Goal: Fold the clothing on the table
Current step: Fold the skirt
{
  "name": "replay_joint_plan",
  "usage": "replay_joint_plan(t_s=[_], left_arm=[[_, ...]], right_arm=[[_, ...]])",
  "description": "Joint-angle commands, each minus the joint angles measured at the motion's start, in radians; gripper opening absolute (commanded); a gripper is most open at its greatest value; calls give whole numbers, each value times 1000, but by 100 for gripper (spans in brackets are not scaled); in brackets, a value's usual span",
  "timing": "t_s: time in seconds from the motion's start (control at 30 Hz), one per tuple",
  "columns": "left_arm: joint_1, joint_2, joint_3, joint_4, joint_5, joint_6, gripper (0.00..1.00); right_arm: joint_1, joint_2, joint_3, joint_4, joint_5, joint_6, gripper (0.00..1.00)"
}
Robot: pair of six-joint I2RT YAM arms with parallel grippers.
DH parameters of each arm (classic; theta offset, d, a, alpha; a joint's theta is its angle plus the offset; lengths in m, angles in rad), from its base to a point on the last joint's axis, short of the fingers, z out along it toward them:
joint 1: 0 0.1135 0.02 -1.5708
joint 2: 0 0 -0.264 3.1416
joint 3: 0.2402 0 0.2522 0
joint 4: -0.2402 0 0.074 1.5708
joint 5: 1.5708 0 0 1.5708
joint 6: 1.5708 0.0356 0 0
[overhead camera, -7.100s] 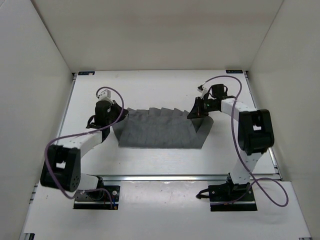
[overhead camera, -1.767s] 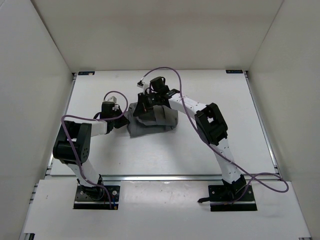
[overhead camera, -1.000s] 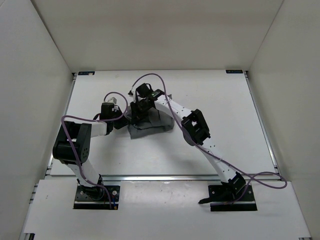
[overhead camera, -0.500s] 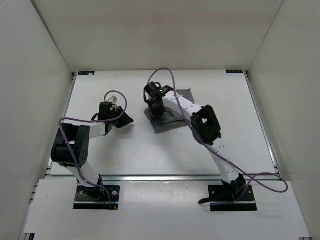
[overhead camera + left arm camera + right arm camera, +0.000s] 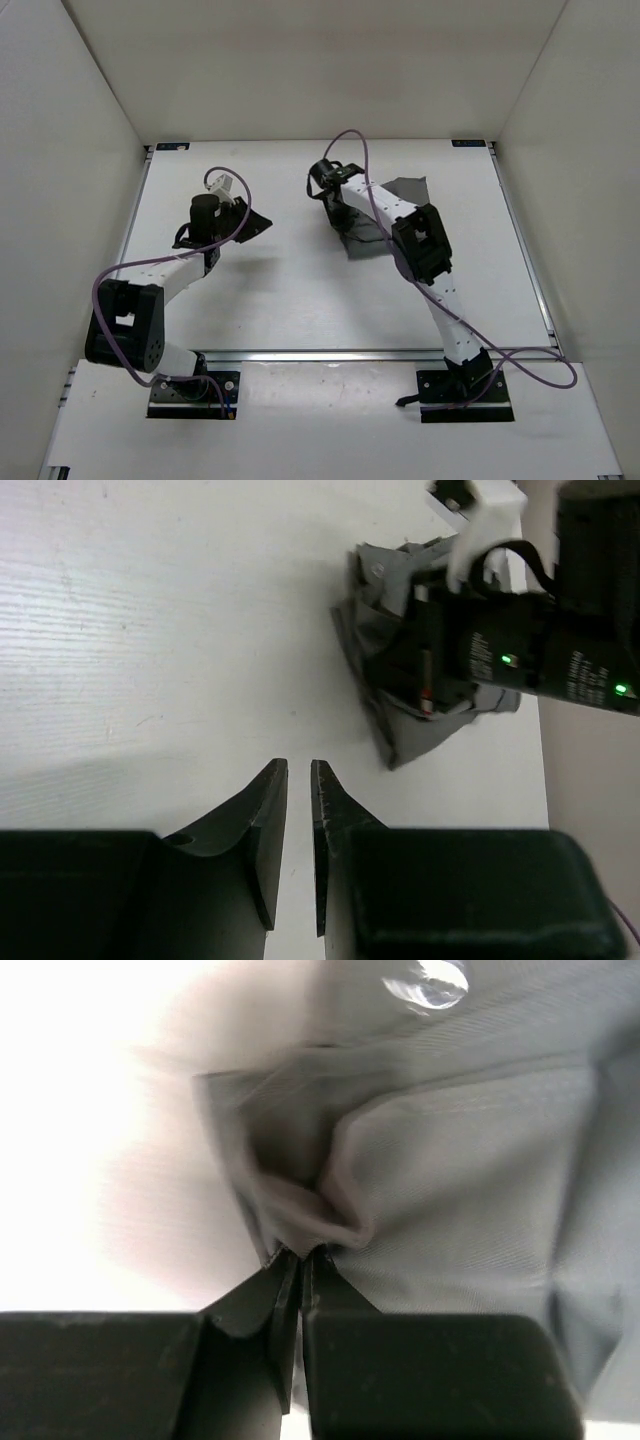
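The clothing [image 5: 408, 188] is a bunched dark grey heap right of the table's [image 5: 300, 300] middle, partly hidden under the right arm. My right gripper [image 5: 338, 212] hangs over the heap's left end. In the right wrist view it [image 5: 300, 1252] is shut on a pinched fold of the grey fabric [image 5: 470, 1180]. My left gripper [image 5: 255, 222] is well left of the clothing, over bare table. The left wrist view shows it [image 5: 299, 765] open by a narrow gap with nothing between the fingers. The clothing [image 5: 395, 730] lies beyond, under the right gripper's black body.
Metal rails [image 5: 330, 352] run along the table's near edge, with both arm bases below them. White walls enclose the table on the left, right and far side. Purple cables [image 5: 350, 140] loop above both arms.
The left gripper let go of the clothing and opened slightly, staying on the left. The right gripper carried the bunched clothing rightwards, away from the left gripper.
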Motion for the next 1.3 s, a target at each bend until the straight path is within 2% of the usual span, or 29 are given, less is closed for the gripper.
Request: replay_joint_plan(t_s=[0.0, 0.07, 0.17, 0.3, 0.37, 0.43, 0.57, 0.7, 0.77, 0.8, 0.83, 0.87, 0.93, 1.03, 1.1, 1.13, 1.2, 1.27], left_arm=[[5, -74, -7, -29, -30, 14, 26], [15, -88, -21, -48, -42, 21, 26], [19, -102, -24, -75, -53, 41, 26], [27, -119, -20, -91, -48, 56, 27], [31, -119, -31, -80, -47, 50, 27], [22, -127, -32, -69, -60, 53, 29], [28, -130, -32, -72, -25, 58, 28], [30, -159, -44, -58, -9, 76, 30], [35, -165, -50, -43, 10, 76, 34], [42, -170, -35, -64, 24, 83, 38], [33, -174, -15, -86, 31, 101, 59], [24, -180, 1, -106, 31, 115, 99], [13, -196, 28, -166, -10, 129, 99], [-11, -225, 64, -265, 5, 149, 99], [-50, -242, 69, -316, 4, 175, 99], [-65, -257, 68, -354, -34, 203, 98], [-137, -283, 65, -428, -98, 225, 99], [-159, -298, 46, -466, -137, 225, 98]], right_arm=[[76, 168, 238, -36, -65, 6, 0], [87, 259, 447, -91, -72, 35, 0], [60, 340, 584, -93, -157, 75, 0], [46, 359, 608, -119, -126, 64, 0], [38, 351, 590, -116, -164, 51, 0], [50, 319, 586, -125, -154, 37, 10], [92, 210, 564, -110, -98, -26, 19], [121, 78, 542, -88, -99, -55, 43], [132, -31, 531, -93, -76, -63, 52], [127, -61, 508, -92, -77, -64, 54], [133, -129, 457, -90, -51, -72, 55], [130, -210, 424, -87, -27, -72, 55], [120, -339, 311, -69, -3, -92, 57], [54, -563, 29, -21, 7, -98, 61], [11, -766, -155, 52, -35, -98, 71], [-24, -818, -217, 106, -45, -98, 74], [-80, -984, -450, 184, -106, -109, 78], [-143, -1060, -573, 238, -143, -132, 84]])
